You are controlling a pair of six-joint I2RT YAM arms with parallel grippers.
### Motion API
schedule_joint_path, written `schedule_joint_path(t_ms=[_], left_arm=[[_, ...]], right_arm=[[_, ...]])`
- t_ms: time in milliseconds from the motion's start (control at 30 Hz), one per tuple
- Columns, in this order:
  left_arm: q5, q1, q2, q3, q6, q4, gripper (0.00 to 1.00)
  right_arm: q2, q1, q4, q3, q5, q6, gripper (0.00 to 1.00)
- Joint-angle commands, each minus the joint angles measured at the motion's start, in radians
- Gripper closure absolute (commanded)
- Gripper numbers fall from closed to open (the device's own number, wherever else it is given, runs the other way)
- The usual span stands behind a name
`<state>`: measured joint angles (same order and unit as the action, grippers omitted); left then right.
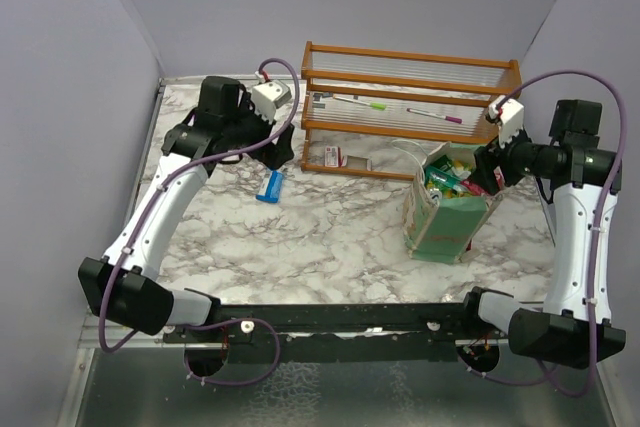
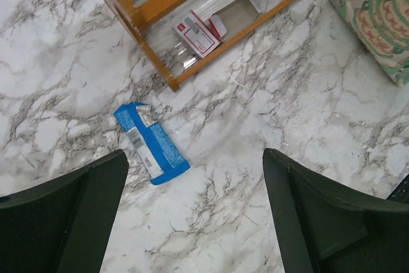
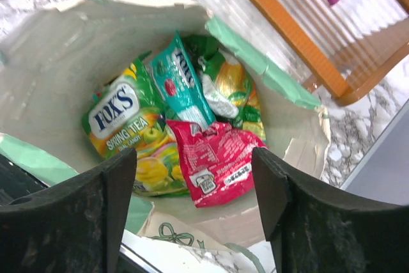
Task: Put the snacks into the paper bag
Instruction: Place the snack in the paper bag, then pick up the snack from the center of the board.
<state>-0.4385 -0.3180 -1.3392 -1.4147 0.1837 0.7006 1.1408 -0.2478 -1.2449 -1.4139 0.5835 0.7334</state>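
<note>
The pale-green paper bag point(image 1: 445, 232) stands upright at the right of the table, its cream inside point(image 3: 57, 62) seen in the right wrist view. Inside lie a green-and-yellow packet point(image 3: 124, 126), a teal packet point(image 3: 182, 81), another green packet point(image 3: 227, 91) and a red-pink packet point(image 3: 217, 158) on top. My right gripper point(image 3: 193, 158) hangs open over the bag's mouth point(image 1: 485, 172), nothing between its fingers. A slim blue bar wrapper point(image 2: 151, 143) lies flat on the marble point(image 1: 270, 187). My left gripper point(image 2: 195, 158) is open well above the table beside it.
A brown wooden slatted rack point(image 1: 410, 112) stands at the back, with pens on its shelves and a small red-and-white box point(image 2: 197, 33) at its base. Part of the bag's side point(image 2: 377, 17) shows in the left wrist view. Grey walls close in left and right.
</note>
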Motion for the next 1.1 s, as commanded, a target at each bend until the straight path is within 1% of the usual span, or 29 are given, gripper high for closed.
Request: schedule_joint_path(t_ms=[0, 133, 267, 333, 400, 467, 800, 1067], left_arm=[[0.084, 0.033, -0.012, 0.038, -0.032, -0.031, 0.11], [0.093, 0.064, -0.069, 0.098, -0.024, -0.025, 0.11], [0.104, 0.081, -0.128, 0.154, -0.001, -0.042, 0.10], [0.108, 0.082, -0.151, 0.181, 0.017, -0.064, 0.08], [0.116, 0.082, -0.178, 0.199, 0.029, -0.085, 0.03], [0.128, 0.083, -0.209, 0.209, 0.036, -0.104, 0.01], [0.186, 0.082, -0.394, 0.193, 0.043, -0.174, 0.01], [0.218, 0.082, -0.467, 0.206, -0.019, -0.237, 0.07]], right_arm=[[0.019, 0.010, 0.040, -0.069, 0.120, -0.068, 0.25], [0.017, 0.013, 0.072, -0.103, 0.175, -0.123, 0.21], [0.004, 0.013, 0.119, -0.109, 0.270, -0.178, 0.19], [0.006, 0.014, 0.136, -0.104, 0.299, -0.202, 0.19], [0.005, 0.015, 0.148, -0.096, 0.314, -0.219, 0.19], [0.000, 0.015, 0.156, -0.086, 0.318, -0.225, 0.19], [-0.029, 0.015, 0.155, -0.042, 0.293, -0.214, 0.19], [-0.039, 0.015, 0.162, -0.025, 0.299, -0.209, 0.20]])
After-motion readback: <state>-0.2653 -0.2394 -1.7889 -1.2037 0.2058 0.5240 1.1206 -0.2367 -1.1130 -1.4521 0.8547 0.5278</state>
